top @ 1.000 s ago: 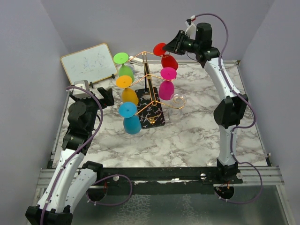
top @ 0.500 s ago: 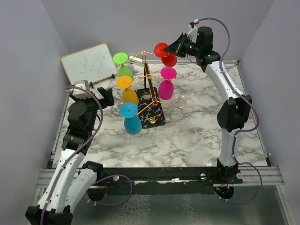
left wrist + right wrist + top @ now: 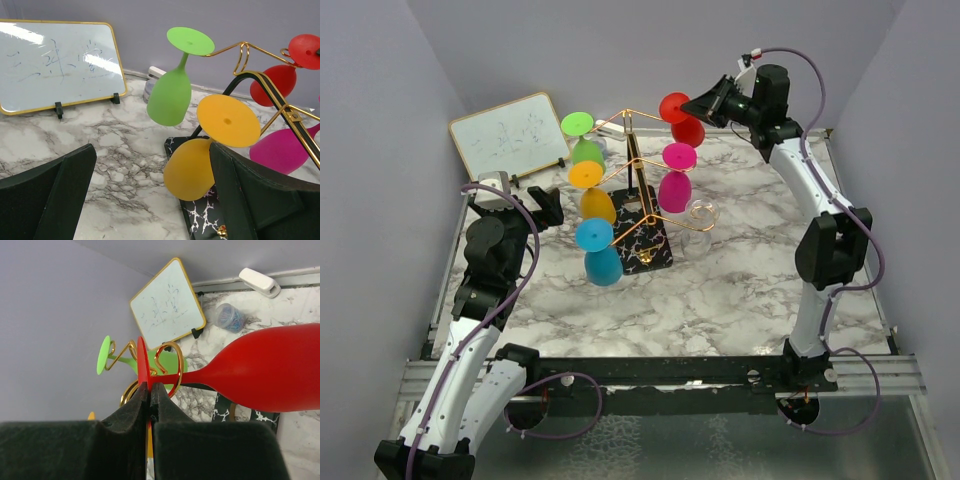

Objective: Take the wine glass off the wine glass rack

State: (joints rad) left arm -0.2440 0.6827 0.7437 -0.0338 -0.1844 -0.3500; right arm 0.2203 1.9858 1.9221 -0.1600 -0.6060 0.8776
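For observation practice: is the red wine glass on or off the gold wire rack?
On: the gold wire rack loops around the red wine glass stem.

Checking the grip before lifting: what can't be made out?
Right wrist: foot edge of the red wine glass, hidden inside the shut right gripper.
Top: whether its stem touches the curl of the gold wire rack, too small.
Left wrist: writing on the gold-framed whiteboard, too faint.

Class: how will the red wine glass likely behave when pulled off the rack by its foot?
Pinched by the right gripper at its thin foot only, the red wine glass may pivot. Opaque, matte: probably light plastic. Its stem could snag in the curled rack.
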